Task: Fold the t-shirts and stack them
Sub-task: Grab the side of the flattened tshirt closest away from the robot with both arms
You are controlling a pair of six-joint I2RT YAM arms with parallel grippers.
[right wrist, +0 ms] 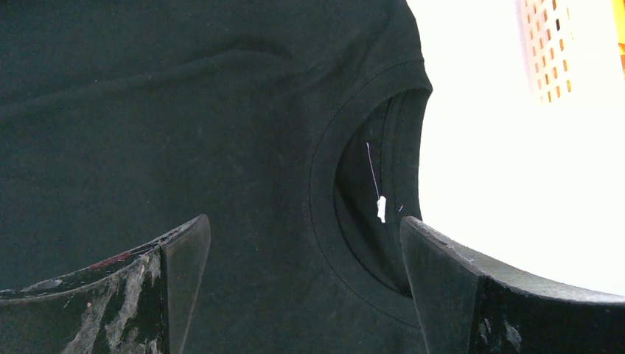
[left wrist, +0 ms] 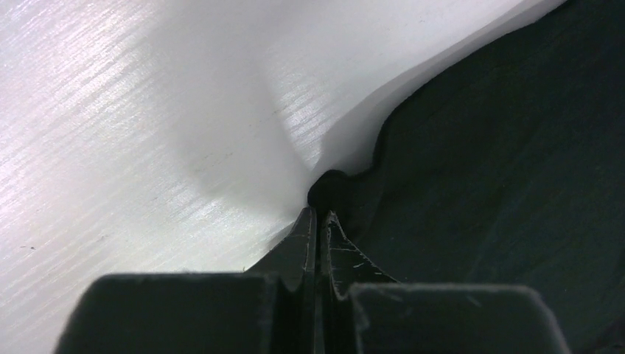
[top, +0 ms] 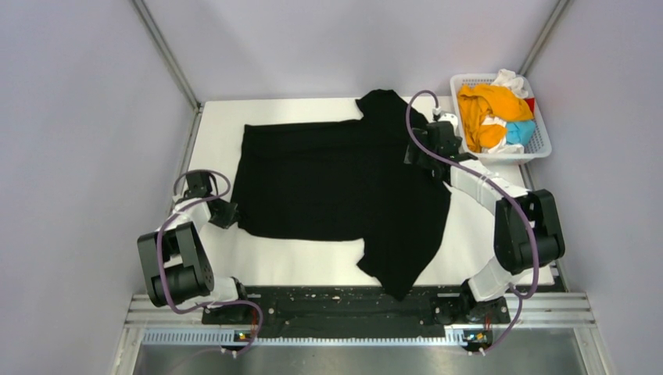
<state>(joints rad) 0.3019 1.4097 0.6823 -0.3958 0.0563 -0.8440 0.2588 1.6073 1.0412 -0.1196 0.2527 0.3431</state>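
A large black t-shirt (top: 336, 183) lies spread on the white table (top: 297, 262), hem to the left and one sleeve hanging over the near edge. My left gripper (top: 231, 212) is at the shirt's near-left hem corner. In the left wrist view it (left wrist: 318, 212) is shut, with a pinch of black cloth (left wrist: 332, 188) at its tips. My right gripper (top: 422, 152) is over the shirt's right side. In the right wrist view it (right wrist: 302, 228) is wide open just above the collar (right wrist: 324, 184), holding nothing. Orange (top: 489, 105), white (top: 510, 80), light blue (top: 520, 130) and red (top: 531, 104) shirts lie crumpled in the basket.
A white lattice basket (top: 539, 148) stands at the table's far right corner and also shows in the right wrist view (right wrist: 545, 51). Grey walls close in the left, back and right sides. Bare table shows in the left wrist view (left wrist: 147, 110) beside the hem.
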